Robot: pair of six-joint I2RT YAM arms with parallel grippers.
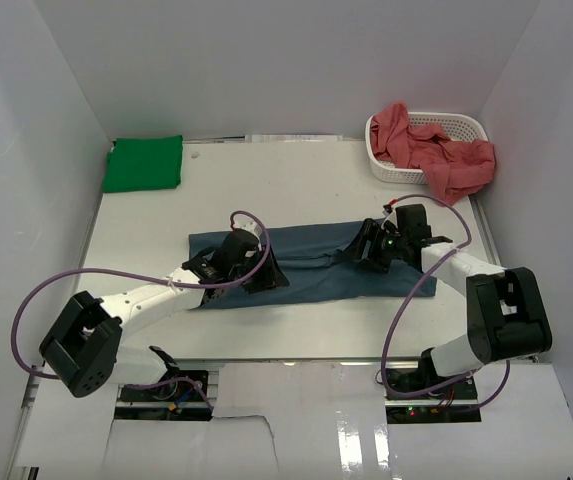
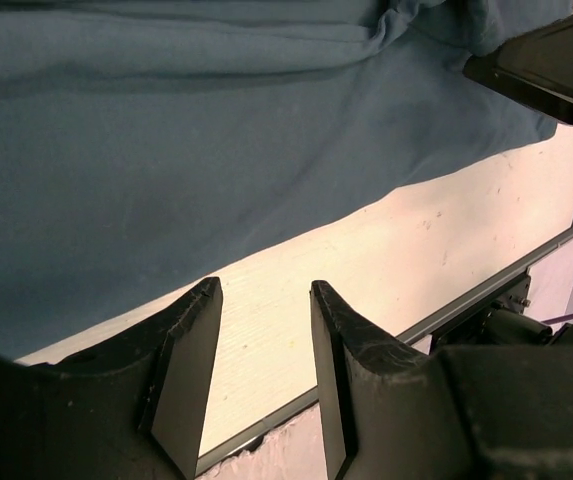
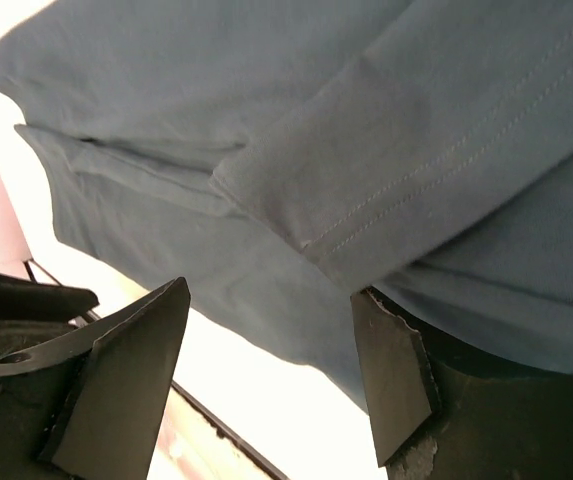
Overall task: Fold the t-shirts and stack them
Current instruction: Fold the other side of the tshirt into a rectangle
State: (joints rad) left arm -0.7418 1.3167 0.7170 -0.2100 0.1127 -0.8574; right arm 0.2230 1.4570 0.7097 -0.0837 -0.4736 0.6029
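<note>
Left gripper (image 2: 264,292): jaws parted, nothing between them, bare white table (image 2: 396,250) under the tips. Right gripper (image 3: 271,300): jaws spread wider, likewise released, no cloth pinched.

Slate blue soft cloth t-shirt (image 1: 316,268) lies mid-table as a flattened band, with its long axis running left to right and one arm over each end. From the left gripper its near hem sits just ahead of the tips. From the right gripper a stitched sleeve (image 3: 366,190), folded onto the body, lies directly ahead.

I judge each arm nearest its own end, so the next fold likely needs both.

Bright green folded t-shirt (image 1: 144,163) sits far left. Salmon red t-shirts (image 1: 436,150) are heaped in the white perforated plastic basket (image 1: 466,124) far right
</note>
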